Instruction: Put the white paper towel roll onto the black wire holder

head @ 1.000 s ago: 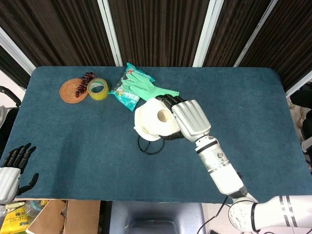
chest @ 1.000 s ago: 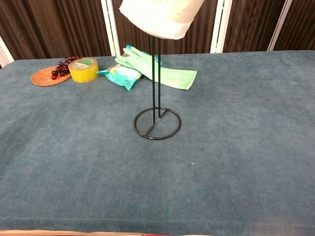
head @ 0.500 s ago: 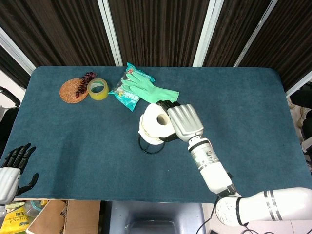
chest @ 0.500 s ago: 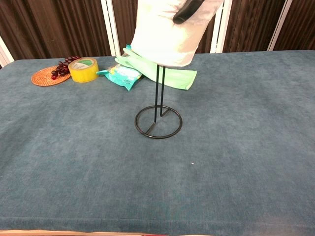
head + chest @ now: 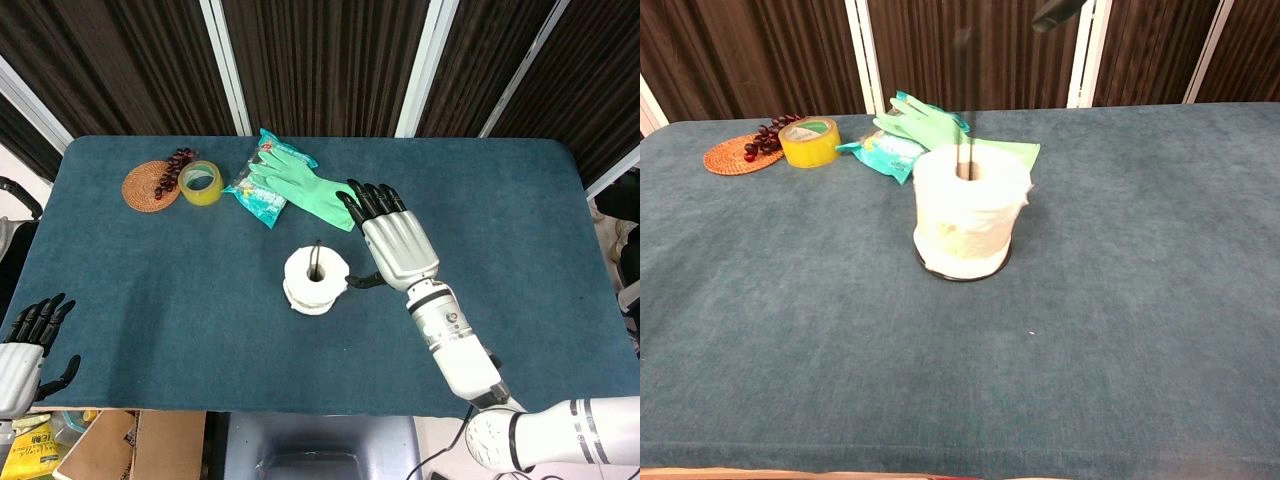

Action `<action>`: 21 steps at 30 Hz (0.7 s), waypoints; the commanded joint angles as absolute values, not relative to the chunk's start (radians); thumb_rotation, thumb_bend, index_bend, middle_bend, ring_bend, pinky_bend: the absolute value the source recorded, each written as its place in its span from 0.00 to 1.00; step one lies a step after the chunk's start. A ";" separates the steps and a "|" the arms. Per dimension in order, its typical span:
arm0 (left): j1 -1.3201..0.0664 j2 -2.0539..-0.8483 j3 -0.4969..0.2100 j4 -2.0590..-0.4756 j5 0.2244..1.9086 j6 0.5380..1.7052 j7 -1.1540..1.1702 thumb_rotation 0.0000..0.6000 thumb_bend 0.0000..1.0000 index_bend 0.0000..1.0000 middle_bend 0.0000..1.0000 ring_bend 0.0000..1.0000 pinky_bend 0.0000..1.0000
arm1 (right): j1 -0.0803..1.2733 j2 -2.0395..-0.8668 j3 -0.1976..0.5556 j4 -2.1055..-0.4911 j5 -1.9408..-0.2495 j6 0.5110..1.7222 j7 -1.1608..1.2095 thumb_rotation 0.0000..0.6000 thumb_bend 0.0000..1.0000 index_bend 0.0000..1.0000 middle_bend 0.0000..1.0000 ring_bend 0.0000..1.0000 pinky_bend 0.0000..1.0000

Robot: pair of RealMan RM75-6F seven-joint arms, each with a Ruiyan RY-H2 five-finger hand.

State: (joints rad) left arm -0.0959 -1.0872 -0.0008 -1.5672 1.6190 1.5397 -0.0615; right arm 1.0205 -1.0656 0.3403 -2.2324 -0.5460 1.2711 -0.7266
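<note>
The white paper towel roll point(image 5: 316, 279) point(image 5: 968, 211) sits upright at mid-table on the black wire holder, whose post point(image 5: 318, 256) point(image 5: 964, 110) rises through the roll's core. The holder's ring base point(image 5: 962, 275) peeks out under the roll. My right hand point(image 5: 392, 243) hovers just right of the roll with fingers spread and empty; one fingertip point(image 5: 1058, 12) shows at the top of the chest view. At the bottom left edge, above the table's front left corner, my left hand point(image 5: 24, 350) hangs open and empty.
A green rubber glove point(image 5: 303, 180) point(image 5: 956, 137) and a teal packet point(image 5: 254, 195) point(image 5: 883, 152) lie behind the roll. Further left are a yellow tape roll point(image 5: 201, 182) point(image 5: 809, 141) and a woven coaster point(image 5: 148, 186) point(image 5: 735, 156) with dark grapes point(image 5: 180, 158).
The roll slid down the post from the top to the base. My right hand let go of it, opened its fingers and drew slightly right.
</note>
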 commanded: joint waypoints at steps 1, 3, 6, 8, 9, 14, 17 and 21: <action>-0.095 -1.087 -0.001 -1.567 1.620 1.542 -0.061 1.00 0.42 0.00 0.00 0.01 0.09 | 0.941 -1.009 0.281 -2.294 -0.684 1.288 -0.688 1.00 0.15 0.00 0.00 0.00 0.10; -0.094 -1.088 -0.001 -1.565 1.623 1.547 -0.062 1.00 0.42 0.00 0.00 0.01 0.09 | 0.845 -0.983 0.197 -2.325 -0.853 1.334 -0.655 1.00 0.15 0.00 0.00 0.00 0.07; -0.091 -1.089 -0.003 -1.561 1.628 1.559 -0.070 1.00 0.42 0.00 0.00 0.01 0.09 | 0.674 -0.986 0.026 -2.284 -1.139 1.435 -0.628 1.00 0.15 0.00 0.00 0.00 0.01; -0.089 -1.091 -0.004 -1.557 1.632 1.569 -0.075 1.00 0.42 0.00 0.00 0.01 0.09 | 0.570 -1.007 -0.068 -2.214 -1.282 1.508 -0.602 1.00 0.15 0.00 0.00 0.00 0.00; -0.087 -1.092 -0.004 -1.556 1.634 1.573 -0.077 1.00 0.43 0.00 0.00 0.01 0.09 | 0.505 -1.029 -0.116 -2.149 -1.361 1.557 -0.565 1.00 0.15 0.00 0.00 0.00 0.00; -0.084 -1.101 -0.003 -1.538 1.654 1.592 -0.080 1.00 0.43 0.00 0.00 0.02 0.09 | 0.305 -1.141 -0.189 -1.829 -1.485 1.712 -0.367 1.00 0.15 0.00 0.00 0.00 0.00; -0.081 -1.104 0.003 -1.530 1.666 1.601 -0.083 1.00 0.43 0.00 0.00 0.02 0.09 | 0.217 -1.221 -0.152 -1.679 -1.456 1.784 -0.267 1.00 0.15 0.00 0.00 0.00 0.00; -0.076 -1.106 0.002 -1.527 1.663 1.609 -0.086 1.00 0.43 0.00 0.00 0.02 0.09 | 0.204 -1.206 -0.133 -1.637 -1.452 1.740 -0.169 1.00 0.15 0.00 0.00 0.00 0.00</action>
State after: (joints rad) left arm -0.0772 -1.1052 0.0028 -1.5280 1.6644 1.6068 -0.0846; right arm 0.2804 -1.1655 -0.1225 -1.7082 -1.4554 1.6996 -0.2815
